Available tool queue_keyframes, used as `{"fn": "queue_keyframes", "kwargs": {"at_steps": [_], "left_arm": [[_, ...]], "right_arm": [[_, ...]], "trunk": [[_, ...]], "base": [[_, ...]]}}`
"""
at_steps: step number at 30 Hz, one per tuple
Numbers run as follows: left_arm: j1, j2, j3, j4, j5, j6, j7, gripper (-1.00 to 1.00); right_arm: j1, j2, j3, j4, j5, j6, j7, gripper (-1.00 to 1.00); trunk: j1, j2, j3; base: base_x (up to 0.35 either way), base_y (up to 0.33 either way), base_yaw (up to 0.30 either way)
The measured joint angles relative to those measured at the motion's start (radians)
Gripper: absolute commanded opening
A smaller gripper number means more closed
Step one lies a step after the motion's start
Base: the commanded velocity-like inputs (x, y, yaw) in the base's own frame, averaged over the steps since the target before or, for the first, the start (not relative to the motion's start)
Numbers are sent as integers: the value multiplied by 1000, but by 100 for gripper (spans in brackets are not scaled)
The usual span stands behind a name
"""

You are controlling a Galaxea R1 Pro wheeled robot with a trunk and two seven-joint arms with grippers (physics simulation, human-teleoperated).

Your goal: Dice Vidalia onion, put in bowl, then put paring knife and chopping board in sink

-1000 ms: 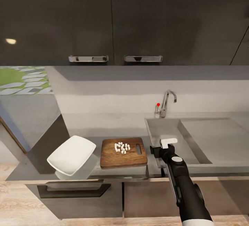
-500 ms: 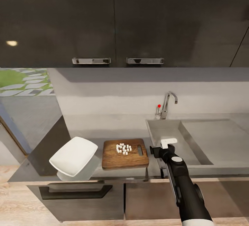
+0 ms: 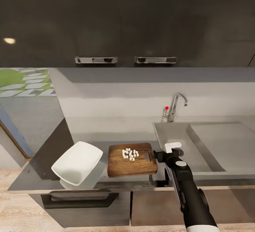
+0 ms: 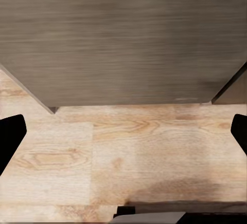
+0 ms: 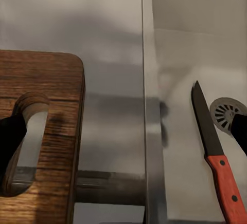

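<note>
The brown chopping board lies on the grey countertop with a small heap of white diced onion on it. To its left rests the white bowl, which looks tilted. My right gripper hangs open over the strip between the board's handle end and the sink. In the right wrist view the board's slot hole is near one finger. The paring knife, red-handled, lies in the basin beside the drain. My left gripper is open, above wood floor.
A chrome faucet with a red knob stands behind the basin. Black upper cabinets with chrome handles hang overhead. Dark lower cabinets sit under the counter's front edge. The flat steel drainboard extends right of the basin.
The whole head view has shifted, so the board, bowl and sink sit a little further right in the picture. My right gripper is now nearer the board's handle end. Nothing was grasped or released.
</note>
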Motion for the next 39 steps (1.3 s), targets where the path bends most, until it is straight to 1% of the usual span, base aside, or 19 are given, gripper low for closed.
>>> {"fn": "queue_keyframes", "kwargs": {"at_steps": [20, 27, 35, 39], "left_arm": [[0, -1, 0, 4, 0, 1, 1, 100], [0, -1, 0, 3, 0, 0, 1, 100], [0, -1, -1, 4, 0, 1, 1, 100], [0, -2, -2, 4, 0, 1, 0, 100]], "right_arm": [[0, 0, 1, 6, 0, 0, 2, 100], [0, 0, 1, 7, 0, 0, 2, 100], [0, 0, 1, 7, 0, 0, 2, 100], [0, 0, 1, 7, 0, 0, 2, 100]], "trunk": [[0, 0, -32], [0, 0, -43], [0, 0, -55], [0, 0, -62]], "base": [[19, 24, 0], [116, 108, 0], [4, 4, 0], [-57, -117, 0]]}}
